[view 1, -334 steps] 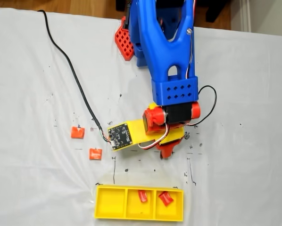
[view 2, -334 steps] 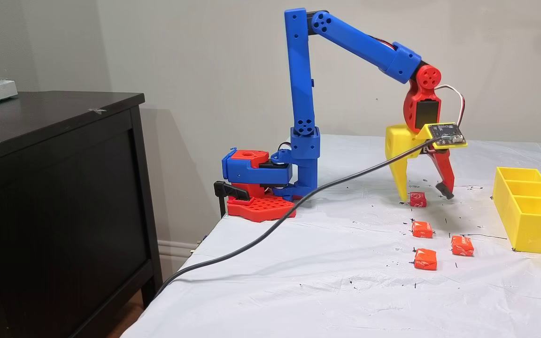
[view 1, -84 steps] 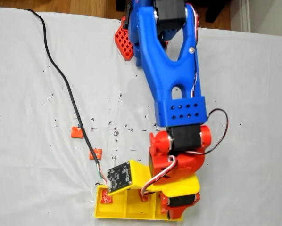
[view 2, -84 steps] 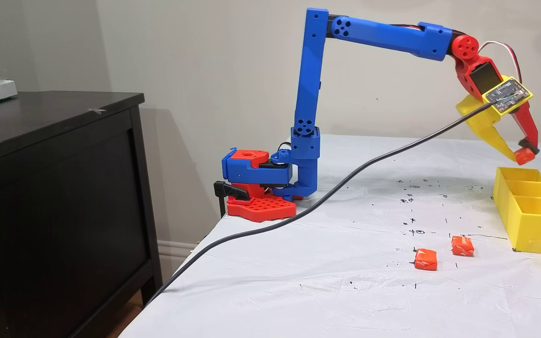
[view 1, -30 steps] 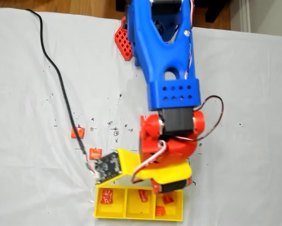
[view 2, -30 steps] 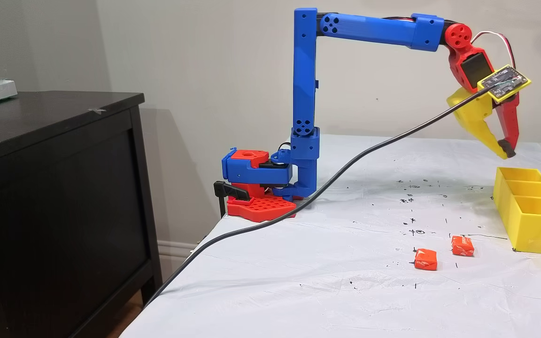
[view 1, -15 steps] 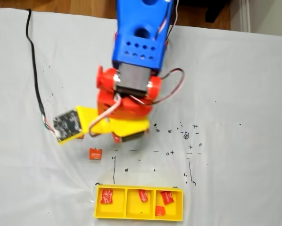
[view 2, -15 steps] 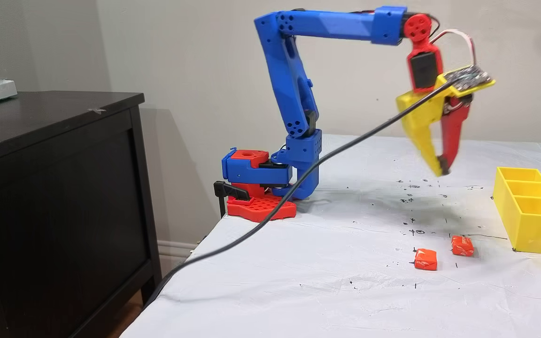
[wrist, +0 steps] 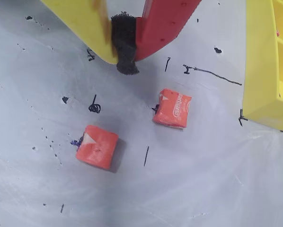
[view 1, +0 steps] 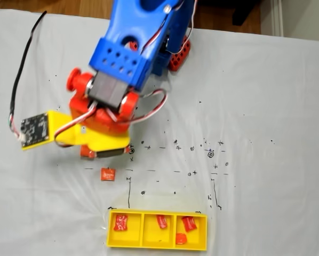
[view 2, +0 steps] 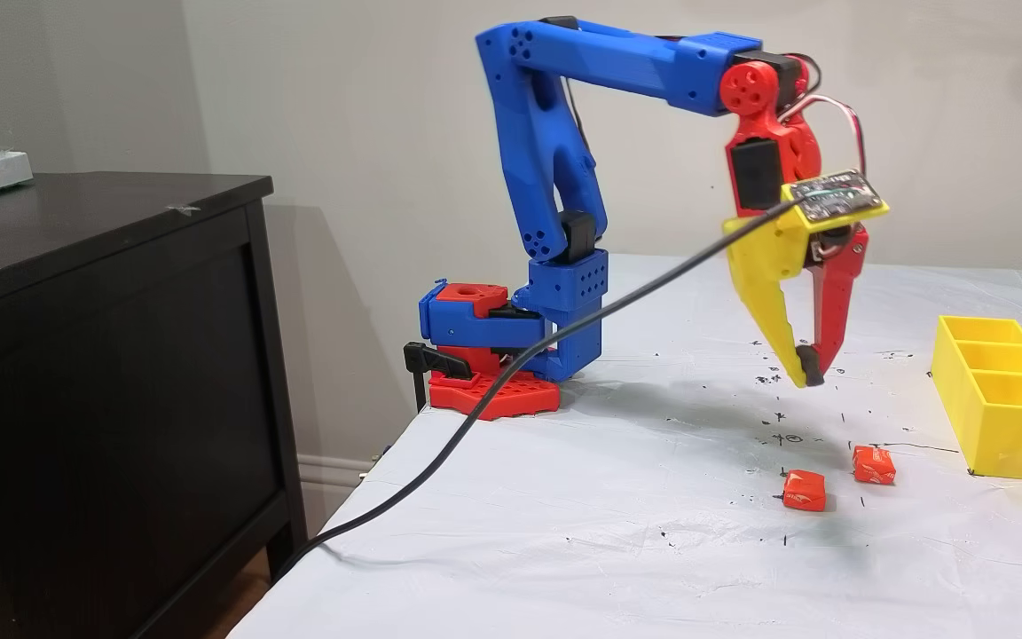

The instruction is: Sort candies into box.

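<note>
White cloth (view 2: 564,532), arm bent over, tool (view 2: 808,373) pointing down, pinched closed, empty, above two candies (view 2: 805,490)

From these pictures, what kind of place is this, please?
Probably a room at home used as a hobby robot bench: a table under a creased white sheet with pen marks, a dark wooden cabinet by a plain wall, and wood flooring beyond the table edge.

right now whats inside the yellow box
In a fixed view the box holds four candies: one in the left compartment, one in the middle, two in the right. Nothing covers it.
</note>
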You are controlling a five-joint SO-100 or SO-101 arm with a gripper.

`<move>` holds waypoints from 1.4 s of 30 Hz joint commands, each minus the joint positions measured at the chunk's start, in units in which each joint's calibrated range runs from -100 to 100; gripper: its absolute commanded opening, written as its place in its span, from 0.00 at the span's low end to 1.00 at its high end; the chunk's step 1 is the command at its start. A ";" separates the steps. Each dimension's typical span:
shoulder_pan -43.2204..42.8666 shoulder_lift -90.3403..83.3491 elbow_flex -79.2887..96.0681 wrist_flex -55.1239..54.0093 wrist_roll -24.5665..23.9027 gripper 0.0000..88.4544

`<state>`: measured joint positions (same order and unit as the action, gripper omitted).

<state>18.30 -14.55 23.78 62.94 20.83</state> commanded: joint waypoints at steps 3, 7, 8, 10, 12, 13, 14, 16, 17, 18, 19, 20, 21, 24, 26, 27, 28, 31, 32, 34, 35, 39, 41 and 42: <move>-0.45 8.70 -13.36 0.96 -0.24 0.00; -0.45 8.53 -14.27 0.88 -0.10 0.01; -0.55 9.46 -14.81 1.21 0.20 0.02; -0.73 10.65 -15.54 1.78 0.20 0.08; -0.73 11.58 -16.27 2.27 0.15 0.12; -0.82 12.09 -16.63 2.52 0.10 0.14; -0.82 12.60 -17.00 2.76 0.10 0.16; -0.82 13.70 -17.55 3.17 0.24 0.20; -0.82 14.13 -17.64 3.42 0.39 0.22; -0.82 14.55 -17.64 3.50 0.49 0.24; -0.82 14.98 -17.64 3.58 0.54 0.26; -0.91 15.40 -17.64 3.58 0.59 0.27; -0.91 15.74 -17.73 3.58 0.59 0.29; -0.91 16.59 -17.82 3.66 0.88 0.32; -1.00 16.93 -17.91 3.58 0.93 0.33; -1.09 17.10 -18.00 3.50 1.03 0.33; -1.09 17.27 -18.27 3.42 1.03 0.33; -1.18 18.28 -19.46 3.58 1.12 0.32; -1.18 18.79 -19.73 3.74 1.17 0.30; -1.27 19.73 -20.28 3.99 1.03 0.29; -1.45 20.57 -20.82 3.99 0.78 0.29; -1.45 21.93 -22.46 5.14 0.34 0.30; -1.36 22.35 -22.83 5.46 0.15 0.29; -1.45 22.52 -22.83 5.38 0.10 0.29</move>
<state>17.75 8.80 5.56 67.78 21.27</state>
